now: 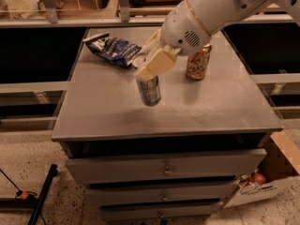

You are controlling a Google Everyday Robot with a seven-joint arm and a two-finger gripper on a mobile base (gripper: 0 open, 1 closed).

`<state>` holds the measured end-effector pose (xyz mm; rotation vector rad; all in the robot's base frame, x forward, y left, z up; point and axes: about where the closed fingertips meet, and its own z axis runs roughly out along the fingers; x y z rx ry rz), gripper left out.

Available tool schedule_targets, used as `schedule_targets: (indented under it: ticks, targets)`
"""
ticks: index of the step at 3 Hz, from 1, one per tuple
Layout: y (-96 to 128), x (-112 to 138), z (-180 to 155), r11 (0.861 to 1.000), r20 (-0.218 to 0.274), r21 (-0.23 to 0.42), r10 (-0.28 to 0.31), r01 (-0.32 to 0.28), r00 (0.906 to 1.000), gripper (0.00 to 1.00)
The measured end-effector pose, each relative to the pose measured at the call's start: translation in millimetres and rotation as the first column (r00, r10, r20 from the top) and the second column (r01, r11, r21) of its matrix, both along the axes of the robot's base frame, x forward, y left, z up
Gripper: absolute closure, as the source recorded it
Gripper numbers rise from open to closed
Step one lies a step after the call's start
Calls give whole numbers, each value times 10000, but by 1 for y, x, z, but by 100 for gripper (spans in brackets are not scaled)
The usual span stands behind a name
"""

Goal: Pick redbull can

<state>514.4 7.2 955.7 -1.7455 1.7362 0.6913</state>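
Note:
The redbull can (149,91), slim and silver-blue, hangs a little above the grey cabinet top (103,111), slightly tilted, with its shadow on the surface below. My gripper (147,75) is shut on the can's top from above; one cream finger (156,63) shows in front of the can and the other is partly hidden behind it. The white arm reaches in from the upper right.
A shorter gold-bronze can (198,63) stands just right of the gripper, partly behind the wrist. A dark blue and white snack bag (112,48) lies at the back left. A cardboard box (276,172) sits on the floor to the right, and a black stand (40,198) at the lower left.

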Motion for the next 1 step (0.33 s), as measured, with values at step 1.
schedule_targets:
  ticks: [1]
  targets:
    - [-1,2,9,10000,157,64,-39,38,9999,100]
